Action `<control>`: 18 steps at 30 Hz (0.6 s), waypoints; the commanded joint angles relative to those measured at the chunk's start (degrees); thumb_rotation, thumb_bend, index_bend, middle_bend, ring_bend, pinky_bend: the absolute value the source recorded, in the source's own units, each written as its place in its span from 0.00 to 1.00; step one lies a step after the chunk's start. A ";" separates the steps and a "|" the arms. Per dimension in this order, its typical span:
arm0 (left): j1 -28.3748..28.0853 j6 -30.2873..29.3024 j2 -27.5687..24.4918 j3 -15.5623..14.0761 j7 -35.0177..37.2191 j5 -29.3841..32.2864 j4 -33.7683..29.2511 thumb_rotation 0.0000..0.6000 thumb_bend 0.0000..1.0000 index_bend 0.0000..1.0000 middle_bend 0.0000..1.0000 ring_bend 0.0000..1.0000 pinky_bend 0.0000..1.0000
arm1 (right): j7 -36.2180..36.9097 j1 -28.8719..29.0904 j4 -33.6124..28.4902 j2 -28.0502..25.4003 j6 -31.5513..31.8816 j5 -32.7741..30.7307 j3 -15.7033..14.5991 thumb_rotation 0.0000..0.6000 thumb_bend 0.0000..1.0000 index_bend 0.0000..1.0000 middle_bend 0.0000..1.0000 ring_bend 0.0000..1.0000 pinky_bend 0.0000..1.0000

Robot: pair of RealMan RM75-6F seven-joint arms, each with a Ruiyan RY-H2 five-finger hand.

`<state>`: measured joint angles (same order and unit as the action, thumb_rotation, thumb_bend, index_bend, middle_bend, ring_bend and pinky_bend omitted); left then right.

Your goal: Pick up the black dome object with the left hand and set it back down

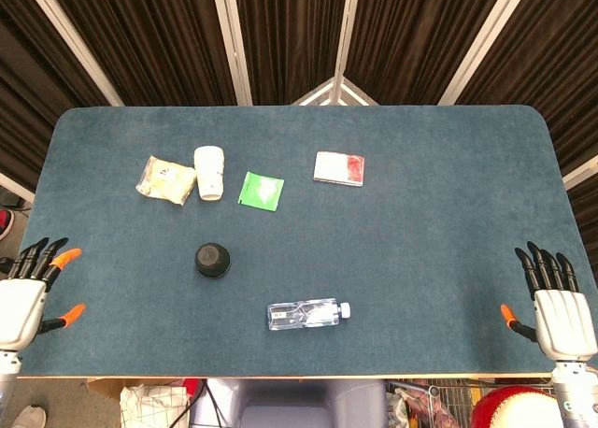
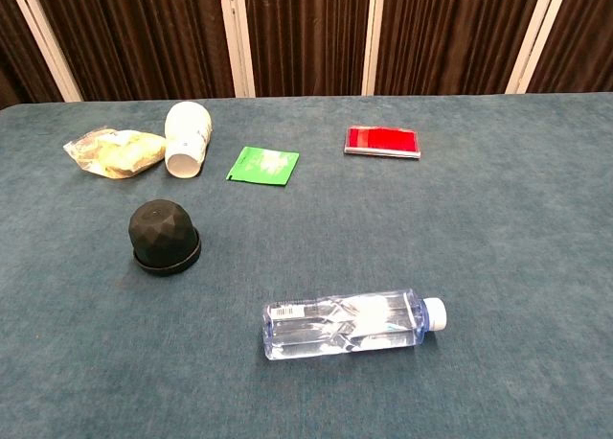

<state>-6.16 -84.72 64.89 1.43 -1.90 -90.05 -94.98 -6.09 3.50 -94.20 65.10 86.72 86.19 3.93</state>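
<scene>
Head view: black dome object [image 1: 212, 260] upright on blue worktop [image 1: 420, 241], left of centre, well apart from left hand [image 1: 23, 297] at near-left edge, fingers [image 1: 64, 257] spread, holding nothing; right hand [image 1: 558, 302] at near-right edge, likewise spread and empty.

Chest view: dome beyond-left of lying water bottle [image 2: 350, 322]; hands out of frame.
</scene>
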 commanded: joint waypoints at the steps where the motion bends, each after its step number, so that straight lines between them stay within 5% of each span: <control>1: -2.89 4.40 2.21 0.51 2.16 0.50 0.98 1.00 0.22 0.20 0.09 0.00 0.09 | -0.14 -0.07 -0.39 -0.01 0.03 -0.28 0.07 1.00 0.29 0.07 0.02 0.07 0.04; 18: -10.83 13.50 18.43 3.72 17.32 4.58 9.77 1.00 0.16 0.17 0.08 0.00 0.06 | -0.33 0.22 -0.53 0.23 -0.88 -0.50 -0.04 1.00 0.29 0.07 0.02 0.07 0.04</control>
<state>-16.11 -72.25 81.61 4.86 13.81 -86.13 -86.76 -6.43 3.71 -94.73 65.33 85.84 85.69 3.88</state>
